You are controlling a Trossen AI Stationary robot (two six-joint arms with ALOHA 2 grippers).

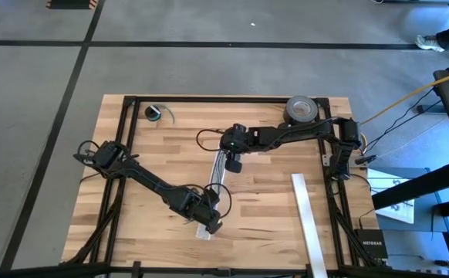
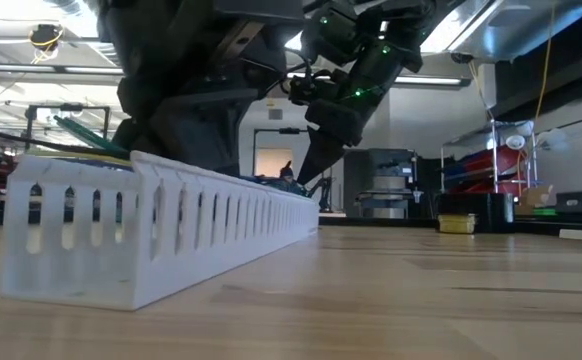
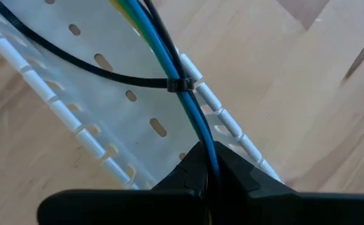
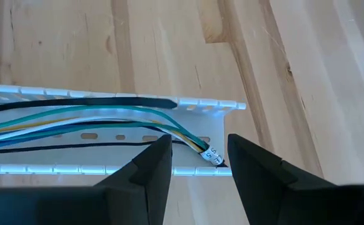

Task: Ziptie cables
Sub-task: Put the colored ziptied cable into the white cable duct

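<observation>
The cables [image 3: 191,106] are pinched by the closed left gripper [image 3: 208,178]. The right gripper [image 4: 199,164] is held open over the cable ends. Tension should be kept while the ziptie [image 3: 179,84] is cinched.

"NETGEAR" on black box [image 1: 370,249]

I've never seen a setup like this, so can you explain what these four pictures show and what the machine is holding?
It is a robot with two dark arms at a wooden table. One picture looks down from above, one looks level across the tabletop, and two come from cameras on the wrists. A white slotted channel lies on the table with coloured cables inside. The left tool is shut on the cables, which already have a black ziptie around them. The right tool hangs open over the cable ends. A roll of tape and a second white strip lie nearby.
</observation>
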